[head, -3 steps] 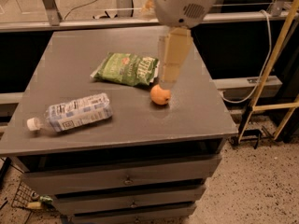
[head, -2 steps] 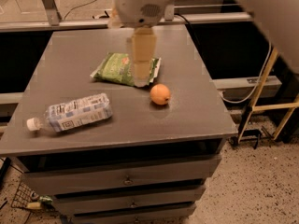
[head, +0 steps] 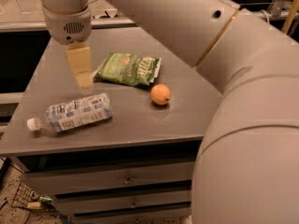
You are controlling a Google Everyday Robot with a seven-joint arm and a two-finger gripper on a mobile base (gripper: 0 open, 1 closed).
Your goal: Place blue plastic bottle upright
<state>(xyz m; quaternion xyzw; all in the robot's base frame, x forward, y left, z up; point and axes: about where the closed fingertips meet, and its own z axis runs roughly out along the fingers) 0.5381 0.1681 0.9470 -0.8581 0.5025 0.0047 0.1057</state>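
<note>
The gripper has swung leftward and now hangs just left of the green crinkled snack bag; whether it is spread or closed I cannot tell. The clear, blue-labelled plastic bottle lies on its side front-left of the bag. A small round orange sits front-right of the bag.

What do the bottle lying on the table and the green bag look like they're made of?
The bottle looks like clear thin plastic, see-through beside its printed label. The green bag seems crinkled plastic film, slightly glossy. The gripper hangs over the table near the bottle.
</note>
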